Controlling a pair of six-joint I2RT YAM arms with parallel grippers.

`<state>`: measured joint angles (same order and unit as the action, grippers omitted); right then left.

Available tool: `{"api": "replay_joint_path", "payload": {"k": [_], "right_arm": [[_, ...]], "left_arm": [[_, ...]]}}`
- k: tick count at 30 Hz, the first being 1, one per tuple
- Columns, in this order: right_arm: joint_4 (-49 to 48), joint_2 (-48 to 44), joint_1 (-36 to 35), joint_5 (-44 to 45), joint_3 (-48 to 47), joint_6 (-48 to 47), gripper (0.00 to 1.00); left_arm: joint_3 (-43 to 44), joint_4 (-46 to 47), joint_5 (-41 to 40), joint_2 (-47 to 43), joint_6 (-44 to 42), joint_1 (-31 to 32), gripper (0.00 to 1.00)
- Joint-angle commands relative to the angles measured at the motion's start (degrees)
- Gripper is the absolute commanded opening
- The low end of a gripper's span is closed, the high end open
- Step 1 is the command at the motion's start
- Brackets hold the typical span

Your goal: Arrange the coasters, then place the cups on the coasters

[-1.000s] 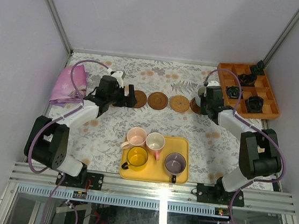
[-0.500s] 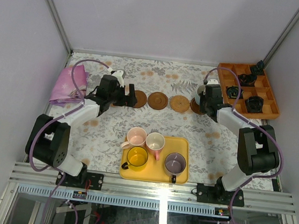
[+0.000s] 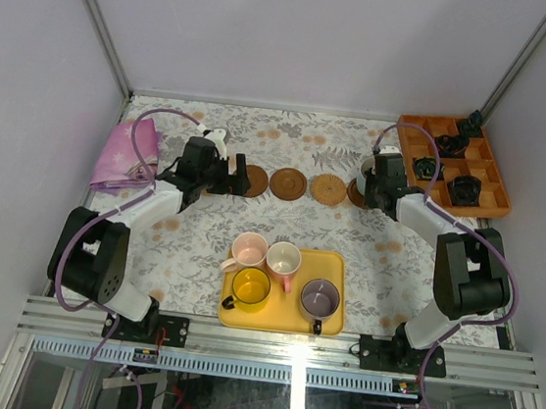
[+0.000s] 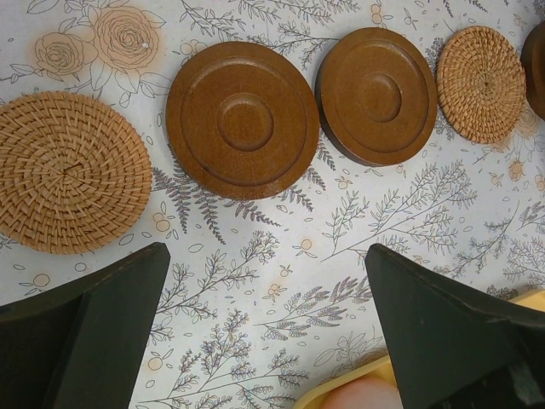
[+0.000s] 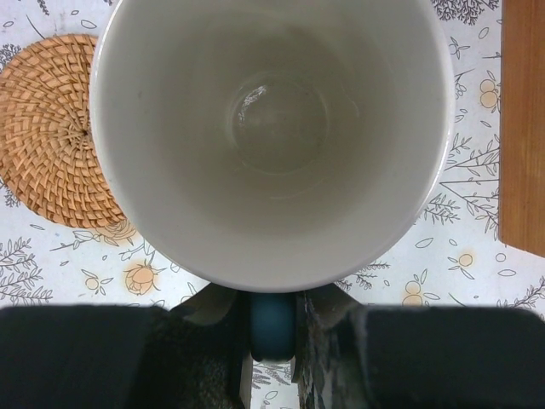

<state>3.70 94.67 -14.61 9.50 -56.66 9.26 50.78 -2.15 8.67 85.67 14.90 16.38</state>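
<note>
1. Right wrist view: the light blue cup (image 5: 272, 128) sits upright with its white inside showing. The right jaws are closed narrowly on its handle, so the bowl stands just ahead of them.
2. To the left of those jaws a woven tan coaster (image 5: 51, 128) lies flat on the flowered counter (image 5: 477, 247). I cannot tell what lies under the cup. The orange box (image 5: 524, 128) runs along the right side.
3. The left jaws stand wide open and hold nothing. Ahead of them is the row of coasters (image 4: 243, 119): woven, dark, dark, woven, and a sliver of another at the far right end.
4. From above, four cups (image 3: 251, 288) stand on the yellow tray (image 3: 335, 266), nearer the arm bases than either pair of jaws: yellow, pale pink, pink with white inside, and grey-purple.
5. A pink cloth (image 3: 121, 153) lies to the outer left of the left jaws.
</note>
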Motion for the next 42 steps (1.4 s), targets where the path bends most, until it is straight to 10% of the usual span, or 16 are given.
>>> {"api": "replay_joint_path", "payload": {"k": [1,17,25,33,42], "right_arm": [[-2.69,-0.74,0.25,1.49,-4.11,1.05,0.00],[-1.14,0.26,0.37,1.39,-4.67,2.58,0.03],[-0.28,-0.01,0.35,2.36,-3.96,2.84,0.38],[0.23,-0.66,0.33,2.07,-2.94,3.55,0.47],[2.55,-5.90,0.28,0.60,-0.02,6.47,0.90]], "left_arm": [[1.78,2.29,-0.50,0.42,0.20,-0.30,1.00],[1.69,2.24,-0.55,0.75,0.05,-0.37,1.00],[1.73,2.17,-0.60,0.51,0.13,-0.38,1.00],[1.51,2.16,-0.32,0.21,0.31,-0.39,1.00],[1.51,1.49,-0.30,-0.73,0.05,-0.39,1.00]]}}
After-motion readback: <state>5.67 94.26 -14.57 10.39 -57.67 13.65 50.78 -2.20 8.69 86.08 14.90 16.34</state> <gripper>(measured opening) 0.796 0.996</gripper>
